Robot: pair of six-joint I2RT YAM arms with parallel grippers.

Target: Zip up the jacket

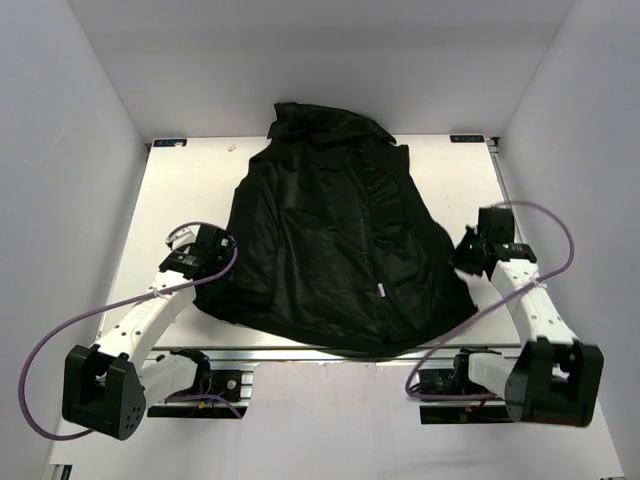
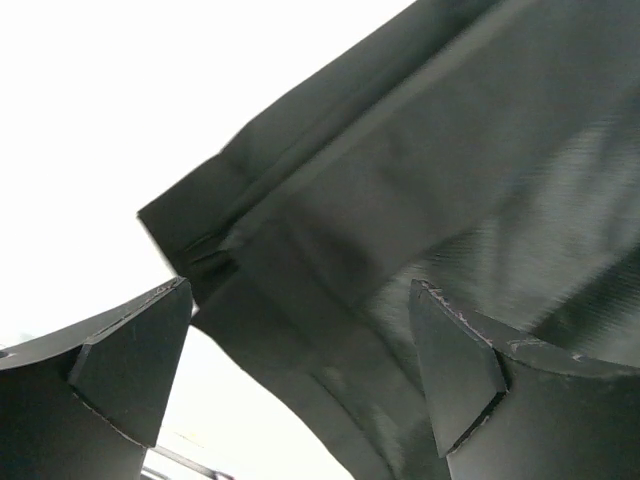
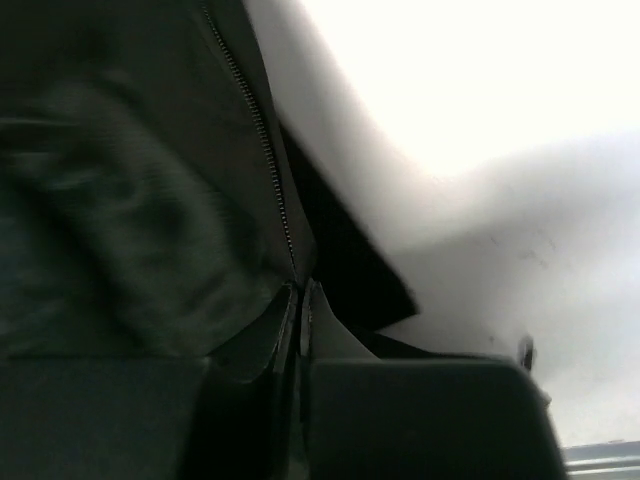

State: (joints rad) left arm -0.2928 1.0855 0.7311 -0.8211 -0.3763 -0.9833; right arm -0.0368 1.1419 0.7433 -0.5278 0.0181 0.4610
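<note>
The black jacket (image 1: pixel 330 240) lies spread on the white table (image 1: pixel 190 180), hood at the far end. A tiny pale mark (image 1: pixel 381 288) shows near its lower middle. My left gripper (image 1: pixel 222 250) is open at the jacket's lower left edge. In the left wrist view its two fingers (image 2: pixel 130 370) stand wide apart over a folded hem corner (image 2: pixel 230 250), gripping nothing. My right gripper (image 1: pixel 466 255) is at the jacket's right edge. In the right wrist view it (image 3: pixel 298 290) is shut on the fabric edge, where a line of zipper teeth (image 3: pixel 262 140) runs into the jaws.
White walls enclose the table on the left, right and far sides. The jacket's bottom hem hangs close to the table's near edge (image 1: pixel 300 350). Purple cables loop from both arms near the bases.
</note>
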